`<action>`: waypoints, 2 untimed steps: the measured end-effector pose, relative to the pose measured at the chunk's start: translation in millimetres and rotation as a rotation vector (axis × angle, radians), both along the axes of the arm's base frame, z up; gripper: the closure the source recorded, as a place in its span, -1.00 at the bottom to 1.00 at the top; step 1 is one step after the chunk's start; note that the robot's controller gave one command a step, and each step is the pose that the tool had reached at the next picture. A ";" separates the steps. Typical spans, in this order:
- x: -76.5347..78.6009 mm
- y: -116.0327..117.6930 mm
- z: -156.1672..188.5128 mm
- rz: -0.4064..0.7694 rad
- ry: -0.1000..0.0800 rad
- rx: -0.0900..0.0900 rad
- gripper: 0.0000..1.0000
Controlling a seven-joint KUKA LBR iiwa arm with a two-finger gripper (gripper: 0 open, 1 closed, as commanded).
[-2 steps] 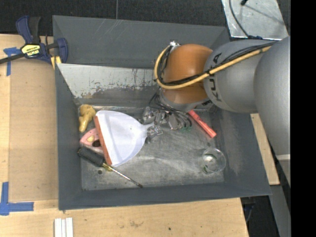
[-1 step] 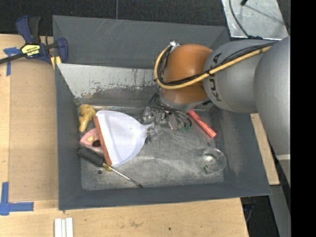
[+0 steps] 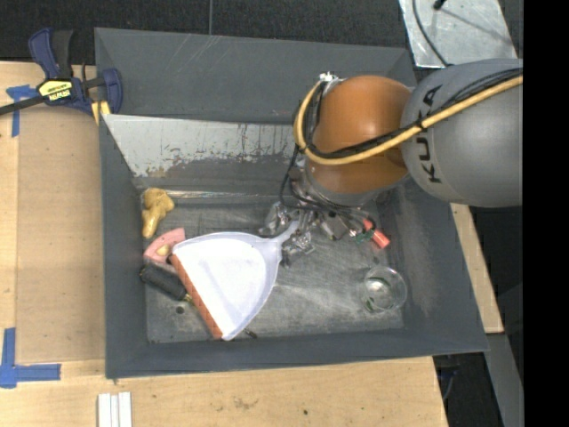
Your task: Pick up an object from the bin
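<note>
The gripper (image 3: 293,229), opening unclear, hovers by the dustpan (image 3: 227,278) handle at its two o'clock; close squarely across it before lifting.

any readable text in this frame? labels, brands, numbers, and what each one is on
"KUKA": on the grey arm link, lettering turned sideways and partly crossed by the yellow cable.
No print is visible on the bin's contents: the white dustpan, the yellow figure and the clear cup all look unmarked.
</note>
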State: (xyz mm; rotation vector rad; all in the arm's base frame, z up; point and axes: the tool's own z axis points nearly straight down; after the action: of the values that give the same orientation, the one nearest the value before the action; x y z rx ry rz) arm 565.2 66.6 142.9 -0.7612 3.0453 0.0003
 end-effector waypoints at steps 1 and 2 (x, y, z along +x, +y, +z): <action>0.0 -0.1 0.0 0.000 0.000 0.000 1.00; -7.5 4.2 43.0 -0.007 0.008 -0.001 1.00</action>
State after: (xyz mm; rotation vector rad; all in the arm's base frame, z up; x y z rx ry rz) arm 557.7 70.8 185.8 -0.7529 3.0557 0.0015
